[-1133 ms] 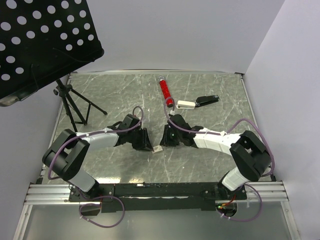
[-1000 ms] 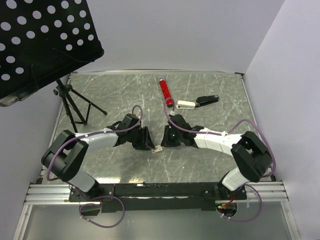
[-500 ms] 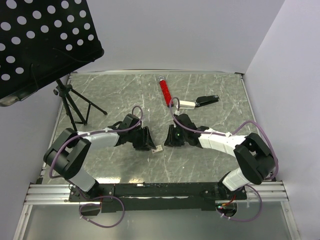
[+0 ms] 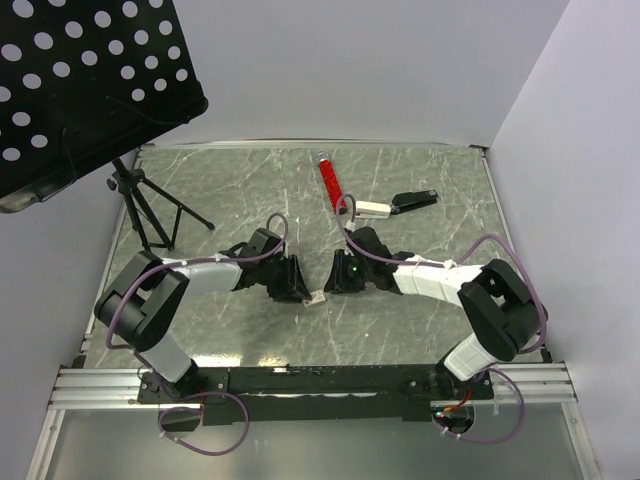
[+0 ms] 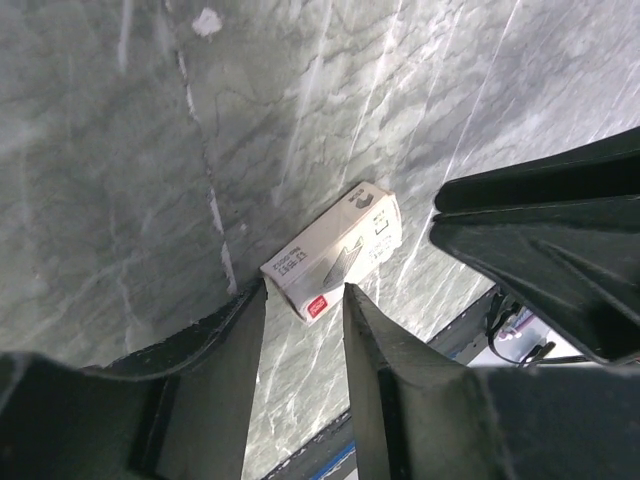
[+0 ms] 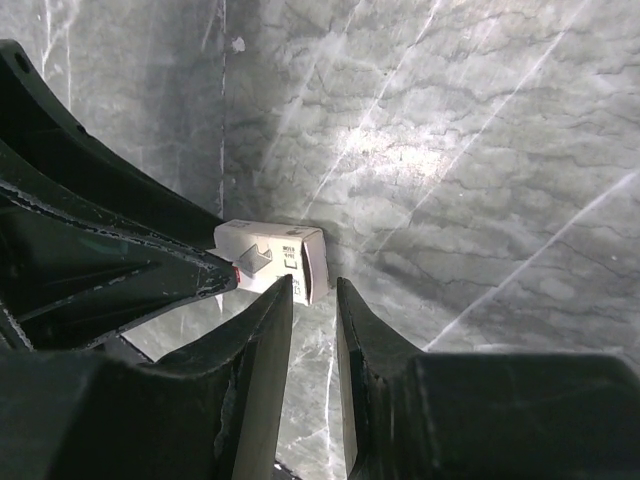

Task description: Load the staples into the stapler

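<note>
A small beige box (image 4: 316, 297) with a red mark lies on the marble table between my two grippers. In the left wrist view the left gripper (image 5: 305, 290) is part open around the red-marked end of the box (image 5: 340, 250), a fingertip to each side. The right gripper (image 6: 312, 288) stands open with an empty gap, its left fingertip beside the open end of the box (image 6: 275, 255). The black stapler (image 4: 413, 202) lies at the back right, away from both grippers. The staples are in the beige box.
A red tube (image 4: 331, 185) lies at the back centre, and a small pale piece (image 4: 372, 209) touches the stapler's left end. A black perforated music stand (image 4: 90, 80) on a tripod (image 4: 140, 205) fills the back left. White walls close in the back and right.
The box has stayed in place between the grippers. The right gripper drew back slightly and came in again. The left arm has barely moved.
</note>
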You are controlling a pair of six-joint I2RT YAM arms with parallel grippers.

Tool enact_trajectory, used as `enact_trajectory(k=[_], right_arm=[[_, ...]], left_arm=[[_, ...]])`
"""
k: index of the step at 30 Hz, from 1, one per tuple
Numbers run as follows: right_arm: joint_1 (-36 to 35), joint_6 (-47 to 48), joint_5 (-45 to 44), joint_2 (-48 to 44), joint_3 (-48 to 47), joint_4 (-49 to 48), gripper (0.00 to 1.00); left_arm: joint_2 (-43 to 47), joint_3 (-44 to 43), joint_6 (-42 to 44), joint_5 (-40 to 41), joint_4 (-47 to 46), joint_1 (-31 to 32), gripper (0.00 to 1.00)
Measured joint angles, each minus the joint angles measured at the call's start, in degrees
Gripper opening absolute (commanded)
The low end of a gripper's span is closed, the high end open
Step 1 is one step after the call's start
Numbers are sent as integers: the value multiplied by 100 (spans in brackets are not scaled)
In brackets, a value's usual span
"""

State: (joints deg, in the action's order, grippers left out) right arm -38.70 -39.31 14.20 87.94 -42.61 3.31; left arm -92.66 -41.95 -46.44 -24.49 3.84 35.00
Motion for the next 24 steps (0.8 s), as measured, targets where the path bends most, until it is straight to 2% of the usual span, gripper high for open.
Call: enact_trajectory(k=[9, 12, 13, 16, 24], right_arm=[[39, -2, 120, 125, 144, -131, 31], [48, -2, 149, 149, 177, -142, 31], [59, -2, 153, 157, 179, -153, 31], [76, 0, 164, 157, 181, -214, 31], [76, -17, 199, 155, 188, -286, 31]], left_arm=[[-160, -59, -44, -74, -63, 0, 28], [-181, -59, -85, -76, -61, 0, 18], [-184, -59, -105, -76, -63, 0, 12], [-184, -63, -133, -101, -111, 0, 3], [-181, -72, -131, -109, -125, 0, 1]])
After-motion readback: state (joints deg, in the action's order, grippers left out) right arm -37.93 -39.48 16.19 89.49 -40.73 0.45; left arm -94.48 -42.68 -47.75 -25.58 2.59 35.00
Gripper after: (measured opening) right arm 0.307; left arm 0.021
